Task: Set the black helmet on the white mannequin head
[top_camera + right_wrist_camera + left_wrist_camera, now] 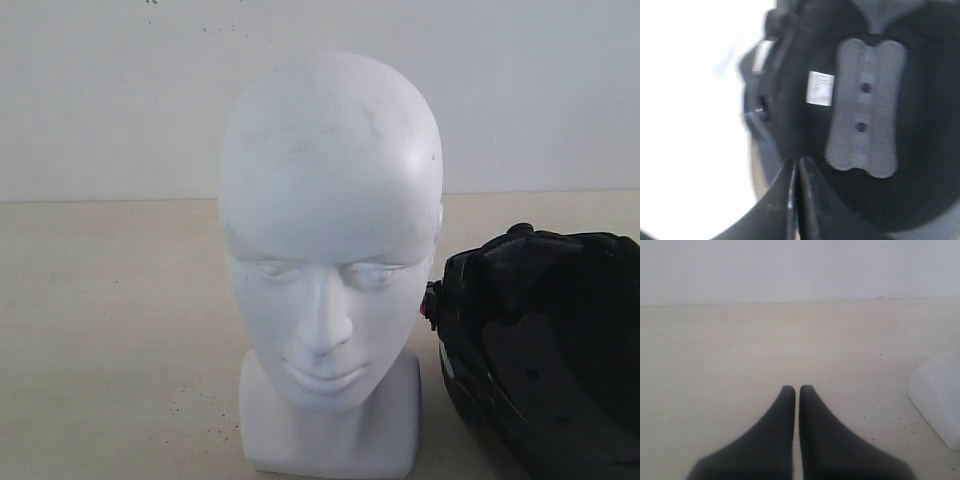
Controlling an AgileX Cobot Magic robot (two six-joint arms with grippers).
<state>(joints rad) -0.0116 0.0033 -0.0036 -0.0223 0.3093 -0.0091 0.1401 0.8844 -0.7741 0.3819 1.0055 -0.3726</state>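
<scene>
Left wrist view: left end effector (797, 388) up close, fingers together, nothing between them. Beyond it is bare worktop (740, 340), with a corner of the white neck base off to one side.

Right wrist view, blurry: right end effector (795, 162) fingers pressed together, gripping nothing. Just past them we see the black helmet (920, 150) lining, with a grey mesh pad (865, 107) and a white label (820, 88).

Exterior view: the white mannequin head (330, 230) is nearest, bottom centre, upright, facing the camera, faint scuffs on its crown. The helmet lies just beside it at lower right on the worktop, padded opening toward us, cut off by the frame edge. It is not on the head. A red clip (428, 305) sits on the helmet's rim next to the head; we cannot tell if they touch. A pale wall (100, 90) is furthest back.
</scene>
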